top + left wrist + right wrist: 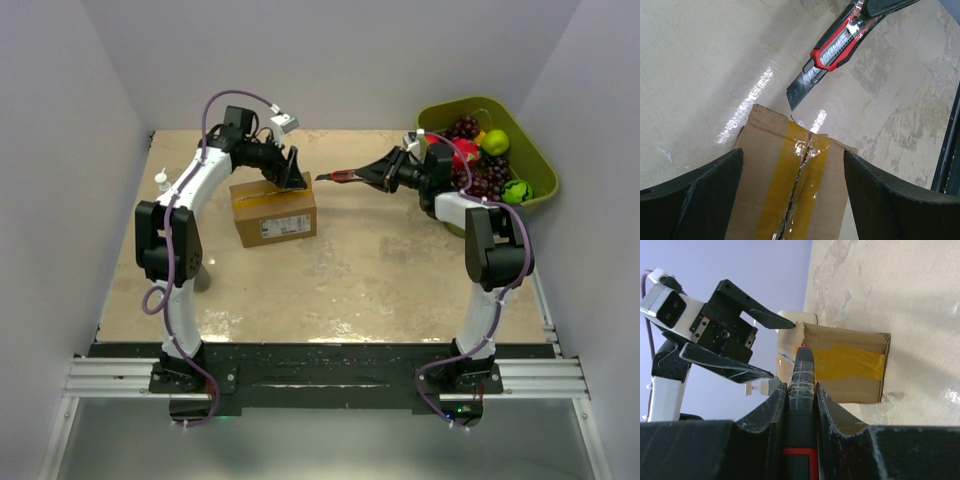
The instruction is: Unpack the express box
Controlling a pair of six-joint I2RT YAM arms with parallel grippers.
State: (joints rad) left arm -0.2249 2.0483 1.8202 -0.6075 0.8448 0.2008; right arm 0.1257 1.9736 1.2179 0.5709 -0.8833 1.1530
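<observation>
- Left gripper [294, 172] is standing wide open over the far end of the express box [275, 212], with one finger on each side of its top. I cannot tell if the fingers are touching the cardboard.
- Right gripper [800, 390] is clamping a utility knife [832, 50] by the handle. Its blade [801, 91] is pointing at the box edge, just beside it.
- Express box is lying on the table [350, 280], left of the middle, and its white label [283, 226] is facing the near side.
- Nothing seems to be pinning the box, so a push from the blade is likely sliding it away.
- A blade going too deep is risking a cut in the contents. A sideways slip is risking a hit on the left fingers nearby.
- Cardboard is looking matt, brown and light. The yellowish tape [792, 185] is glossy and wrinkled, and it appears slit along the seam.
- Knife handle is red and black, and the dark blade is thin with an angled tip.
</observation>
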